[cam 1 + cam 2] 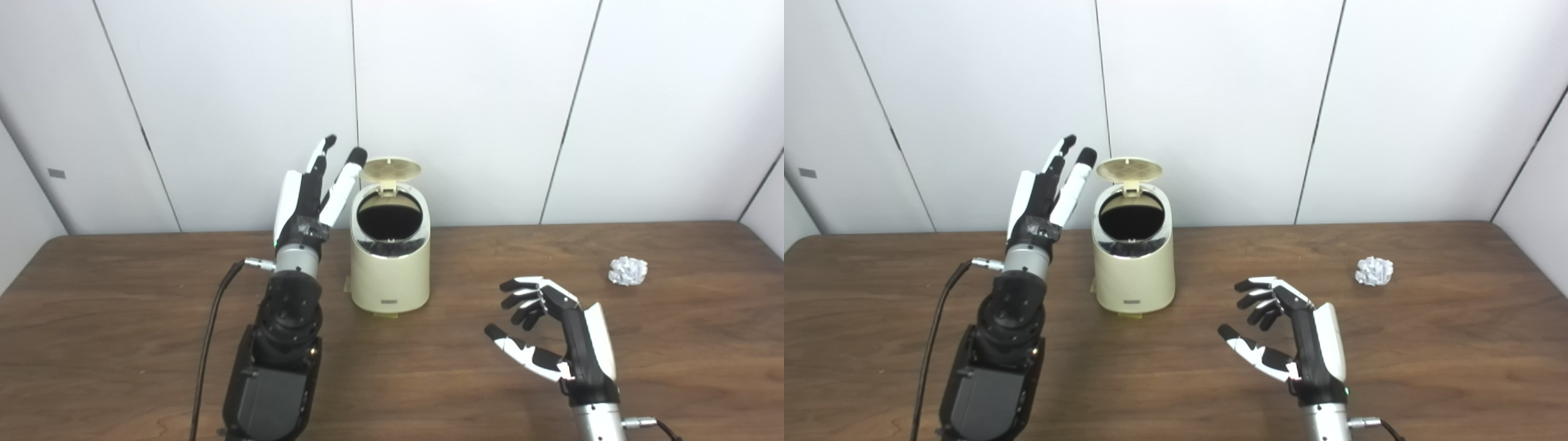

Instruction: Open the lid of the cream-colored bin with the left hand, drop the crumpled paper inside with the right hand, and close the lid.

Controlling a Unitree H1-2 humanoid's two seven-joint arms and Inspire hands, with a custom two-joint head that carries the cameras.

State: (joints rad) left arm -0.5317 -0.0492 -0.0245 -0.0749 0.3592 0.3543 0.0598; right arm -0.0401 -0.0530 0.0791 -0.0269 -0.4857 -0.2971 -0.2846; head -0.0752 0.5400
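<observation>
Standing at the bench and taking the left eye view first: the cream-colored bin (390, 263) sits near the far edge, left of centre, with its lid (390, 169) hinged up at the back and the dark mouth exposed. The left hand (312, 196) is raised just beside the bin's left side, fingers spread and straight, holding nothing; one fingertip is close to the lid's edge, and contact cannot be confirmed. The right hand (551, 331) hovers near the front edge, right of centre, fingers curled loosely apart, empty. The crumpled paper (628, 271) lies on the wood toward the right edge, well apart from both the right hand and the bin.

Taking the right eye view: the same layout holds. The lid (1129, 169) stands upright with no visible support from the left hand (1047, 193). The paper (1374, 271) is untouched, and the right hand (1289, 334) has nothing in it.

Risks, as a judgement:
- The lid may drop shut if it is sprung or is nudged by the left fingertips, blocking the drop.
- The bin looks light; a sideways brush from the left hand could shift or tip it.
- The paper is small and light; a poorly centred grasp could push it toward the right edge instead of capturing it.
- A release off-centre over the mouth could bounce the paper off the rim.
</observation>
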